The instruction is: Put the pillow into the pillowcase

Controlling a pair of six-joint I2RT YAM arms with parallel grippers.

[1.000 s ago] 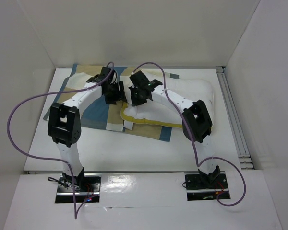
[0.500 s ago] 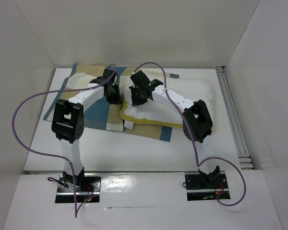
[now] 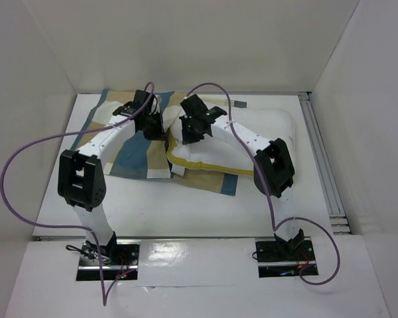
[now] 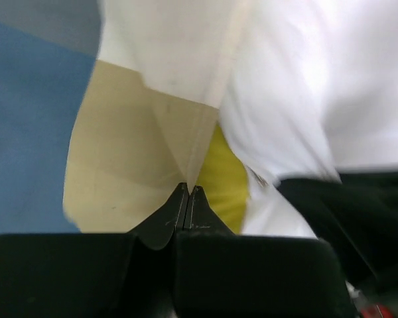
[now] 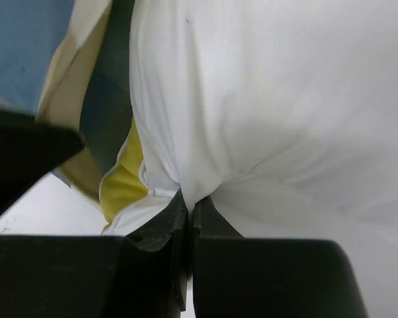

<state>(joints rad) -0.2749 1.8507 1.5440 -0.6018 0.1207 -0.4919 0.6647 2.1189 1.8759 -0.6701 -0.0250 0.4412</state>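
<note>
The white pillow (image 3: 259,136) with its yellow edge band lies across the middle and right of the table. The blue, tan and cream checked pillowcase (image 3: 129,149) lies to its left, and the pillow's left end overlaps it. My left gripper (image 3: 157,126) is shut on a pinched fold of the pillowcase (image 4: 126,159), right beside the pillow's yellow band (image 4: 227,180). My right gripper (image 3: 186,131) is shut on a pinch of the pillow's white cloth (image 5: 265,99) near its yellow corner (image 5: 123,184). In the right wrist view the pillowcase (image 5: 26,46) shows at the upper left.
An aluminium rail (image 3: 322,159) runs along the table's right edge. White walls close in the back and both sides. Purple cables (image 3: 26,152) loop over the left side and above the arms. A small dark patch (image 3: 240,104) lies at the back.
My left gripper has shut on the pillowcase's fold, and the left arm's elbow has swung to the left. The right gripper has kept its grip on the pillow and barely moved.
</note>
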